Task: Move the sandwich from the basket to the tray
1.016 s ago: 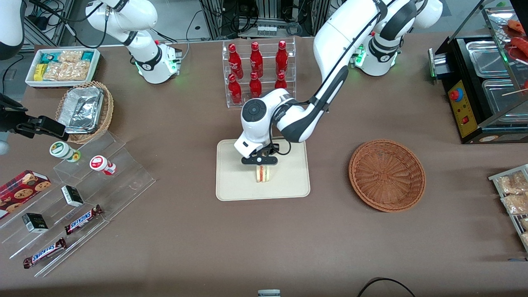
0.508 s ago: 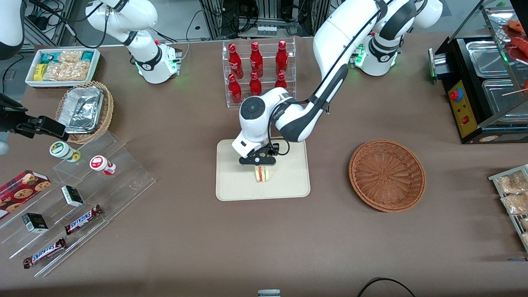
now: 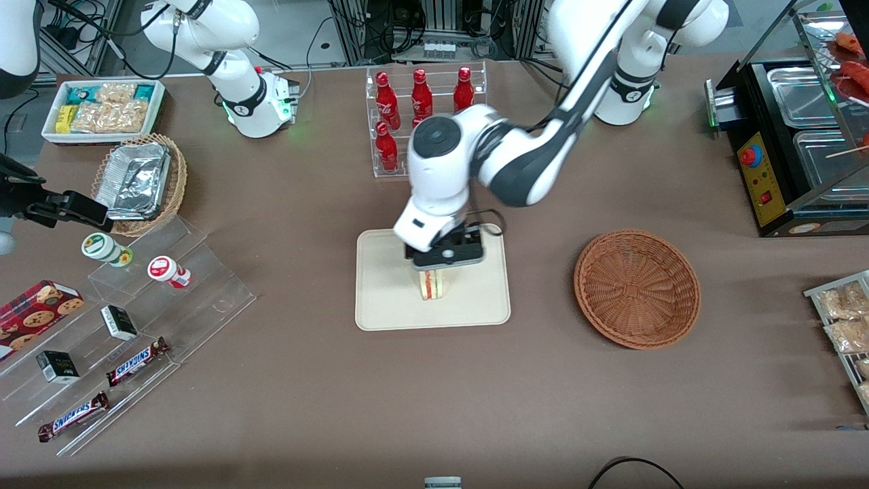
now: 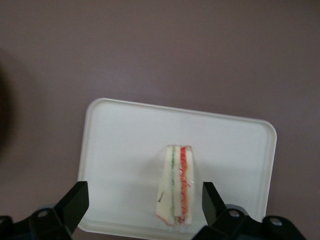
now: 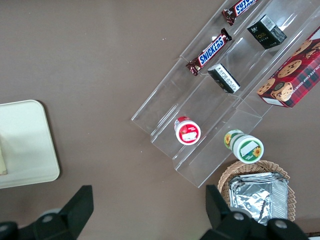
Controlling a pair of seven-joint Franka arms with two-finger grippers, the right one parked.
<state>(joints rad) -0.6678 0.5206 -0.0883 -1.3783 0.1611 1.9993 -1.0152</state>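
The sandwich [image 3: 432, 285], a white wedge with red and green filling, stands on its edge on the cream tray [image 3: 387, 305] in the front view. It also shows in the left wrist view [image 4: 176, 187] on the tray [image 4: 120, 145]. My left gripper [image 3: 445, 261] is open and raised above the sandwich, apart from it. In the wrist view the gripper [image 4: 142, 200] has its black fingertips [image 4: 75, 202] wide on either side of the sandwich. The reddish-brown wicker basket [image 3: 637, 288] holds nothing and lies toward the working arm's end.
A clear rack of red bottles [image 3: 421, 112] stands farther from the front camera than the tray. A tan basket with a foil tray [image 3: 139, 180], a white snack box [image 3: 102, 109] and an acrylic step stand with snacks [image 3: 129, 326] lie toward the parked arm's end. A black food warmer [image 3: 801, 136] stands at the working arm's end.
The gripper has let go of the sandwich and risen up and a little to the side. The sandwich stays standing on the tray.
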